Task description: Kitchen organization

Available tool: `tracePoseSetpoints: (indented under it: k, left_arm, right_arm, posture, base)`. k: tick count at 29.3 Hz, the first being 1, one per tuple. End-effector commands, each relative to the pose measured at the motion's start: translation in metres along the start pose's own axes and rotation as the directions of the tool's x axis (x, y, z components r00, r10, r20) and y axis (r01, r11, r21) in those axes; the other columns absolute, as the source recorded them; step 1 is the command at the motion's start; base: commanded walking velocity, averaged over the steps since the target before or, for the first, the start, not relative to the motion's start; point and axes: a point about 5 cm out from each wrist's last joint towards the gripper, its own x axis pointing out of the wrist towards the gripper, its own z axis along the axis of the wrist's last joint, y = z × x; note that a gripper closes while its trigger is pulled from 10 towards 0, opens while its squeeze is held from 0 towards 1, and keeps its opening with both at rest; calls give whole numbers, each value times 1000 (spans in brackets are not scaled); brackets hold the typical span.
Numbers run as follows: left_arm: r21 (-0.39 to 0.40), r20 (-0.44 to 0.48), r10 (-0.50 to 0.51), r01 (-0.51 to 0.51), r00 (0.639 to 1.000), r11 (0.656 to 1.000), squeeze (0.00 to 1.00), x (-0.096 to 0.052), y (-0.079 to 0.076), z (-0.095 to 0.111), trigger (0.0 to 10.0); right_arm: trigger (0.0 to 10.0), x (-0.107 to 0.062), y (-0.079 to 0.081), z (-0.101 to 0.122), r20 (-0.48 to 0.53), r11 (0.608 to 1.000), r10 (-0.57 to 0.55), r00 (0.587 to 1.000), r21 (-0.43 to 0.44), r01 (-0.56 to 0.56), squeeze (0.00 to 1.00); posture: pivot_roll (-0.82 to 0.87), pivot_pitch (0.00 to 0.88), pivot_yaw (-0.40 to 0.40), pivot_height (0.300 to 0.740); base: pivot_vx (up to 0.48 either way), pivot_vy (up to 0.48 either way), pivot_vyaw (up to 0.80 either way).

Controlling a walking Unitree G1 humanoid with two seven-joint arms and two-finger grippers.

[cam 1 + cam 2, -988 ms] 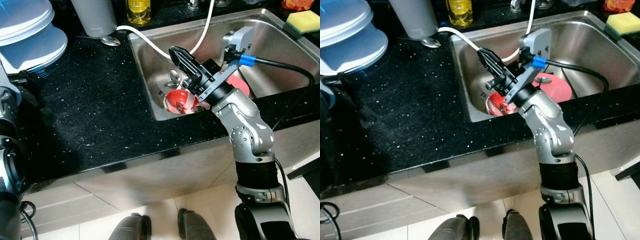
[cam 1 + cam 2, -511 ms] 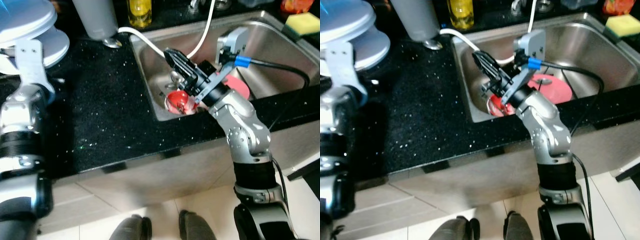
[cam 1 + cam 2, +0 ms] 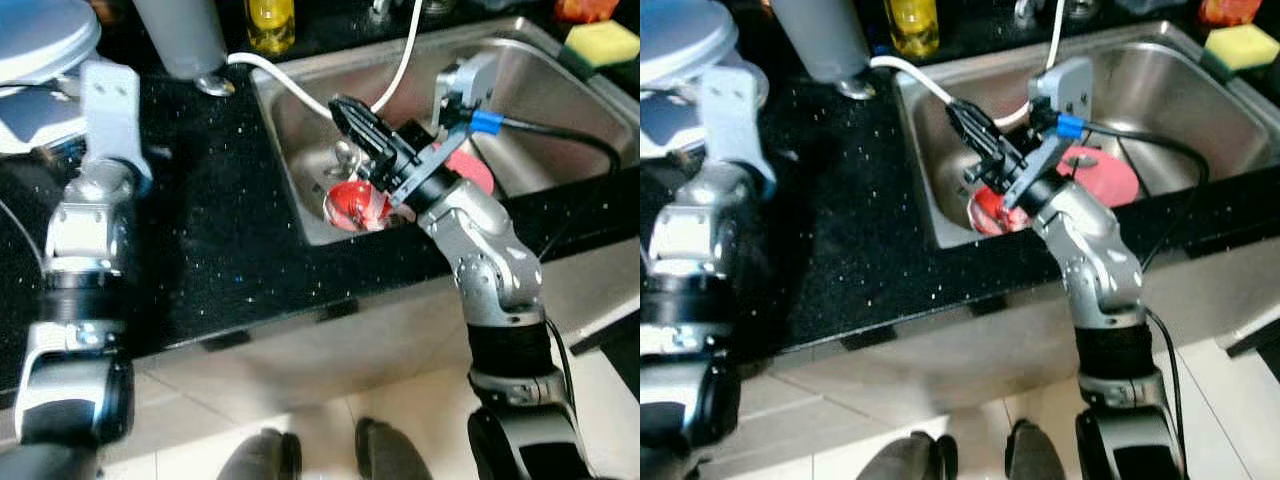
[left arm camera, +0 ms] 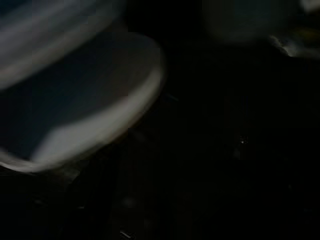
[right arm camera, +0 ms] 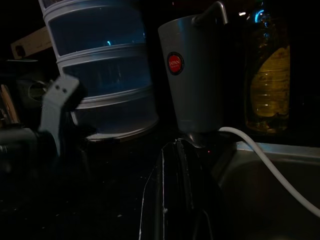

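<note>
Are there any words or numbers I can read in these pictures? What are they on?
"JAPAN" on a round red sticker on the grey jug; the smaller print under it is too tiny to read.
The yellow bottle shows no label that can be read.
Nothing else carries readable writing.

Visible item count: one steel sink (image 3: 560, 120), one red bowl (image 3: 352, 203), one pink plate (image 3: 1102, 175), one white hose (image 3: 300, 85), one yellow bottle (image 3: 270, 22), one grey jug (image 3: 185, 38), one yellow sponge (image 3: 600, 42), two grippers.
</note>
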Motion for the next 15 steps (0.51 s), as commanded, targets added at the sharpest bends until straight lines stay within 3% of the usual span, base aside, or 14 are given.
tracePoseSetpoints:
  k: [1, 5, 8, 11, 15]
  left_arm:
    - [5, -17, 53, -53, 998, 999, 0, 2, 12, -3, 10000]
    - [-9, -30, 191, -191, 981, 982, 0, 18, 46, 2, 10000]
    - [-9, -27, 207, -207, 978, 978, 0, 19, 50, 4, 10000]
    - [1, -9, 273, -273, 962, 962, 0, 20, 70, 11, 10000]
    - [6, -4, 301, -301, 953, 953, 0, 18, 81, 13, 10000]
  right_arm:
    - [10000, 1, 2, 2, 5, 1000, 7, 1000, 1, -7, 0]
    - [10000, 13, -16, 0, -73, 989, -129, 989, -85, 122, 0]
    - [10000, 17, -17, 0, -81, 987, -139, 987, -92, 131, 0]
    - [10000, 32, -10, 1, -77, 992, -109, 991, -72, 104, 0]
    - [10000, 43, -4, -2, -78, 995, -91, 993, -59, 86, 0]
  posture:
    - [-23, 171, 98, 740]
    - [-58, 236, 110, 740]
    - [-61, 248, 114, 740]
    - [-53, 287, 113, 740]
    - [-38, 302, 104, 740]
  base:
    - [0, 0, 0]
    - [0, 0, 0]
    - [0, 0, 0]
    - [0, 0, 0]
    - [0, 0, 0]
